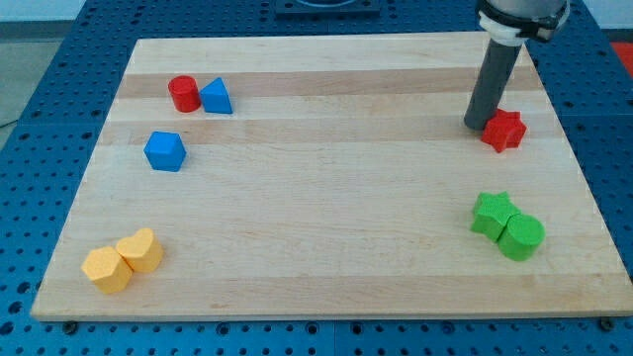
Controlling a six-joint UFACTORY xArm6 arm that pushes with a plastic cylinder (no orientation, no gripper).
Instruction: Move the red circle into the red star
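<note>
A pale wooden board with visible grain is laid on a blue perforated bench, which frames it on all sides.

Eight blocks are counted: two red, two blue, two green and two yellow. The red circle is found near the view's top left, touching the blue triangle on its right. A blue cube-like block lies below them, apart. The red star is seen at the view's right, well apart from the red circle. A green star and a green circle touch at the lower right. Two yellow blocks touch at the lower left; their shapes cannot be made out surely.

No jaws are carried; the arm ends in a dark rod. My tip is set on the board just left of the red star, seemingly touching it.
</note>
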